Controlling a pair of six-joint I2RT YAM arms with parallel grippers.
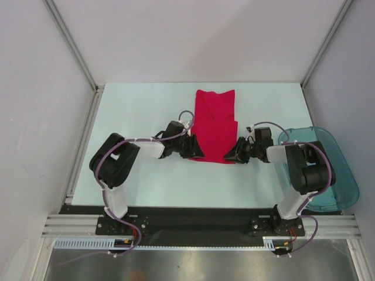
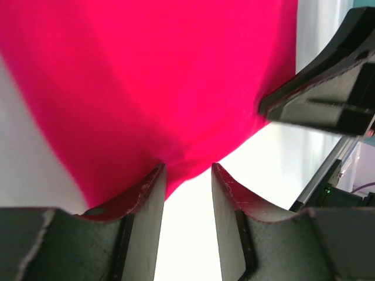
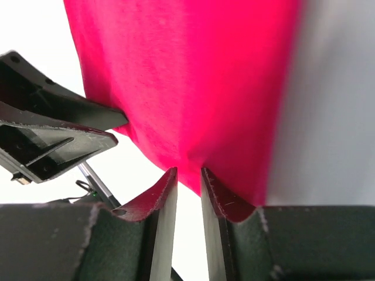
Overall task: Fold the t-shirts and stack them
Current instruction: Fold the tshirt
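Observation:
One bright red t-shirt [image 1: 214, 124] lies folded into a long narrow strip on the white table, running from the far middle toward me. My left gripper [image 1: 195, 150] is at its near left corner; in the left wrist view [image 2: 188, 167] the jaws stand apart with the shirt's [image 2: 164, 82] hem edge at the fingertips. My right gripper [image 1: 236, 153] is at the near right corner; in the right wrist view [image 3: 188, 171] the jaws are nearly together with the shirt's hem edge just beyond the tips.
A translucent teal plastic bin [image 1: 343, 175] stands at the right edge beside the right arm. Each wrist view shows the other gripper's black fingers [image 2: 328, 93] [image 3: 53, 134] close by across the hem. Grey walls enclose the table.

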